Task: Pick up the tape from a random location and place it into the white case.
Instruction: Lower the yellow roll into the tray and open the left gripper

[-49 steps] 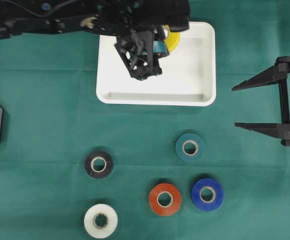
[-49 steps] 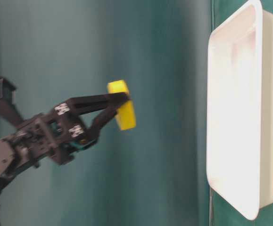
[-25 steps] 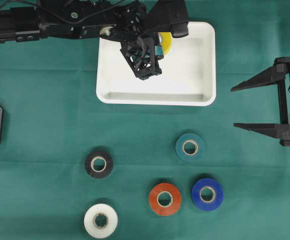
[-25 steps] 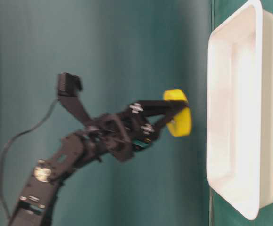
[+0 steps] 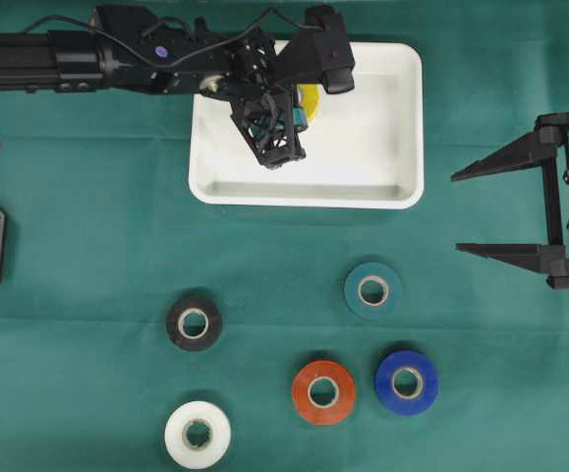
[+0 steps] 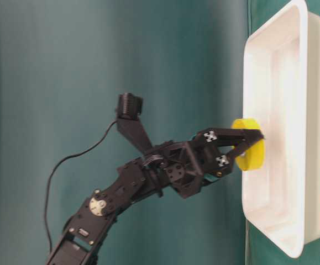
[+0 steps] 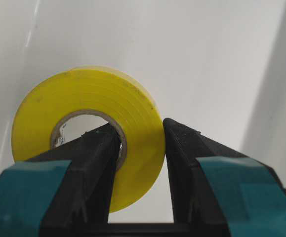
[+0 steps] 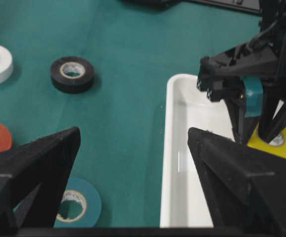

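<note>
Fingers of the left gripper (image 7: 140,148) pinch the wall of the yellow tape (image 7: 91,131), one finger through the roll's core and the other against its outer face, so the roll lies roughly flat between them. In the overhead view that gripper (image 5: 294,113) hangs over the far-left part of the white case (image 5: 407,128), with only a sliver of the yellow tape (image 5: 309,98) showing beside the black wrist. From table level the roll (image 6: 248,144) sits inside the rim of the white case (image 6: 292,33); whether it touches the floor of the case cannot be told.

Well to the right, the right gripper (image 5: 505,208) hovers above the green desk (image 5: 78,226) with its jaws spread wide and nothing between them.

On the near half of the desk lie five more rolls, all flat and apart from one another: teal tape (image 5: 372,289), black tape (image 5: 194,323), orange tape (image 5: 323,391), blue tape (image 5: 407,382) and white tape (image 5: 198,434).
</note>
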`<state>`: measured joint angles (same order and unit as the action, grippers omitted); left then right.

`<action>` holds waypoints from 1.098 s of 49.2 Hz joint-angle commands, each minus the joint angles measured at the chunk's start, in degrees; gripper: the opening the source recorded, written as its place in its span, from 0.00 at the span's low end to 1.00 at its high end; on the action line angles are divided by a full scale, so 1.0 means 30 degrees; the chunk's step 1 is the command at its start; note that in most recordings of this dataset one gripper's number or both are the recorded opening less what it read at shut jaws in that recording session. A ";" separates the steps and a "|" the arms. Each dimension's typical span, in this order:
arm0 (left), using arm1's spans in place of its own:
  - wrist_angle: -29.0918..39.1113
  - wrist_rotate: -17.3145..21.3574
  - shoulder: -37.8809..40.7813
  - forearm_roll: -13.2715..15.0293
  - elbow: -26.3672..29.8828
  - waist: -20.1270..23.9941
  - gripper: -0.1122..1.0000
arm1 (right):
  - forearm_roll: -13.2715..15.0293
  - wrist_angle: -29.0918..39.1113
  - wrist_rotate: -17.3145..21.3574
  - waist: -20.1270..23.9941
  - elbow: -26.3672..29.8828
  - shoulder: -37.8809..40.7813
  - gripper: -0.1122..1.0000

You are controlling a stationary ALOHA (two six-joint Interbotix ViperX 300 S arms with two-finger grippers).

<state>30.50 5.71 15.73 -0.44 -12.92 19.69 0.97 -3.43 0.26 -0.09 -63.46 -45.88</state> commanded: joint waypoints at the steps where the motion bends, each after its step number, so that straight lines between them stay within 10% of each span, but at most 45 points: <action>1: -0.0264 0.0029 -0.0146 0.0029 0.0264 0.0000 0.31 | 0.0029 -0.0088 -0.0029 0.0000 0.0264 0.0146 0.91; 35: -0.0850 0.0088 0.0234 0.0088 0.0352 -0.0498 0.31 | 0.0029 -0.0146 0.0000 0.0000 0.0293 0.0146 0.91; 48: -0.1582 0.0059 0.0146 0.0088 0.0176 -0.0469 0.91 | 0.0029 -0.0146 0.0029 0.0000 0.0293 0.0146 0.91; 54: -0.1553 0.0059 0.0059 0.0088 0.0088 -0.0469 0.96 | 0.0029 -0.0146 0.0029 0.0000 0.0293 0.0146 0.91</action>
<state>26.10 5.89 17.58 -0.18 -13.01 18.19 0.97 -3.43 0.26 -0.09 -63.46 -45.70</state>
